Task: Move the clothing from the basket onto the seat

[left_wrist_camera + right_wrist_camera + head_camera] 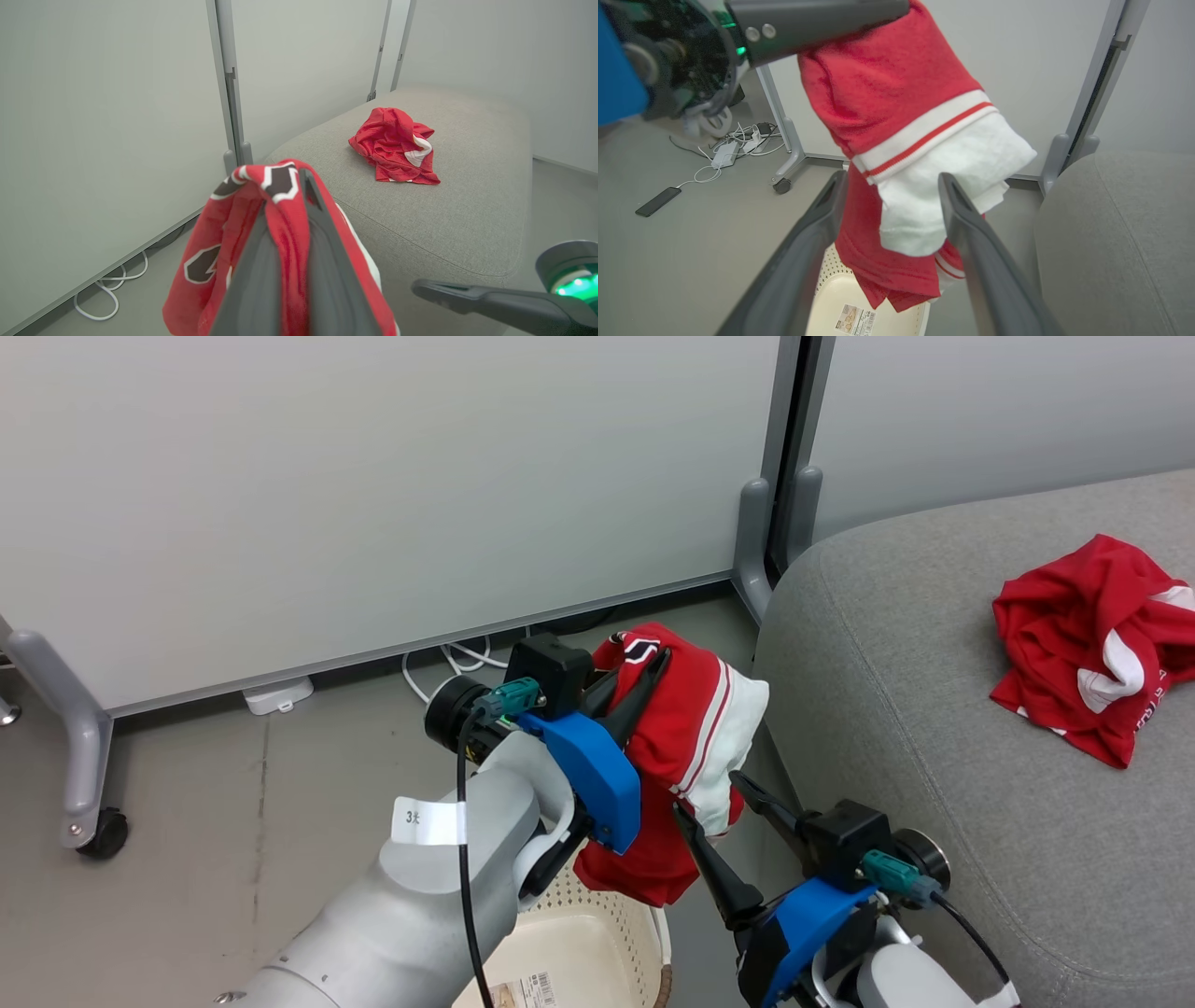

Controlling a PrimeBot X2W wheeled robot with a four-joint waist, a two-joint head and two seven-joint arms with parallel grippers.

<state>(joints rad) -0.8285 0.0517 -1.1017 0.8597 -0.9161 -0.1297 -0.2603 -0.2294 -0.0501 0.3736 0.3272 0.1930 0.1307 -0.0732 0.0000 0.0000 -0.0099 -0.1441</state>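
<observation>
The left gripper [658, 658] clamps the garment [695, 728]; the right gripper [709, 791] gapes empty. Its dangling hem (above the basket [579, 943]) may snag the seat [934, 728] at its left edge.

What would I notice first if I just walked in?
A red garment with white stripes hangs from the shut left claw, above the cream basket. A second red garment lies crumpled on the grey sofa to the right. The right claw is open, close to the hanging cloth.
</observation>
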